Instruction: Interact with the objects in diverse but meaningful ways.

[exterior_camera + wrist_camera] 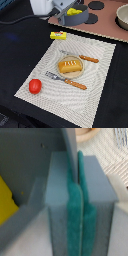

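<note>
the arm sits at the upper part of the exterior view, over the grey saucepan (75,16), which is held up above a pinkish board (107,30) at the far side of the dark worktop (15,55). in the wrist view the two teal-padded fingers (74,213) are pressed together with a thin grey sheet, which looks like the saucepan's wall or handle, clamped between the pads; the gripper (79,175) is therefore narrow and holding the saucepan. a yellow piece (7,203) shows just beside the fingers in the wrist view, and in the exterior view a yellow cheese wedge (74,11) lies inside the saucepan, so the two are likely the same thing.

counted over the exterior view: one saucepan, one cheese wedge, one yellow butter block (58,35) lying on the worktop just off the far corner of the mat, one golden bread loaf (70,65) on a small round plate (79,74) at the middle of the striped mat (95,90), one red tomato (35,86) near the mat's corner toward the exterior view's left. one wooden-handled fork (67,80) lies on the near side of the plate and one wooden-handled knife (82,56) on its far side. one bowl (122,17) stands at the exterior view's right edge, and two dark round discs (95,6) lie on the board
</note>
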